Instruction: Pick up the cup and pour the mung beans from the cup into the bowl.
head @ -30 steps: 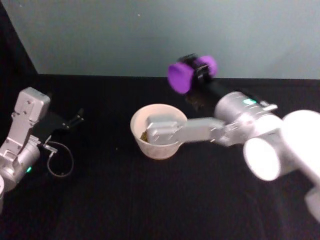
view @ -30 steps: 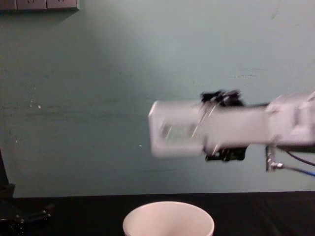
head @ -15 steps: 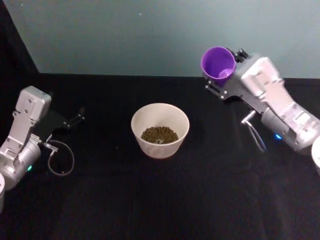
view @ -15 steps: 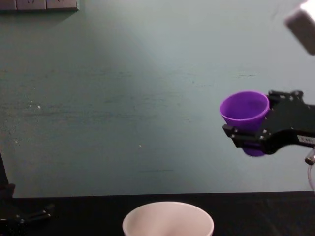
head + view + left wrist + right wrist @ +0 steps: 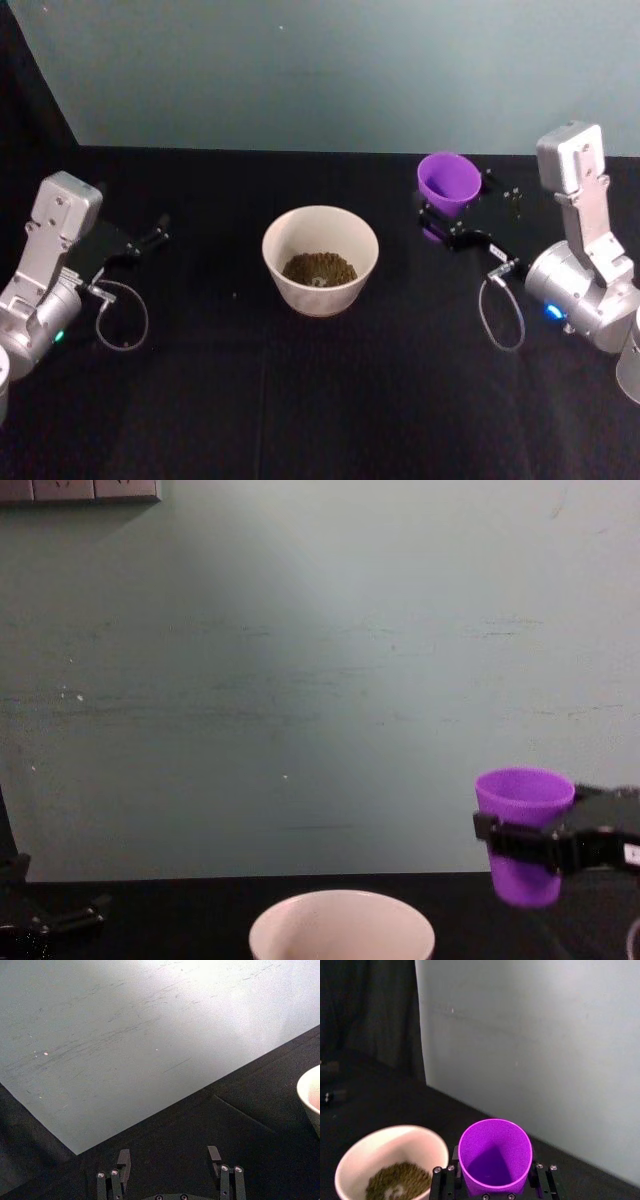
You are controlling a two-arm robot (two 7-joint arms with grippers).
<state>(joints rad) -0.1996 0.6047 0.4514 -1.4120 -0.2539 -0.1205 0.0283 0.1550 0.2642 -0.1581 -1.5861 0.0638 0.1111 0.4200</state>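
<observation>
The right hand (image 5: 447, 212) has swung the emptied cup (image 5: 448, 181) upright, right of the bowl (image 5: 320, 260).

The wide round pale pinkish-white bowl (image 5: 320, 260) stands mid-desk (image 5: 320, 400), mung beans (image 5: 318, 269) in it. To its right, nearer the desk's back edge, the small purple plastic cup (image 5: 448, 180) sits upright within the right hand (image 5: 450, 205). The left hand (image 5: 152, 237) lies near the left edge.
</observation>
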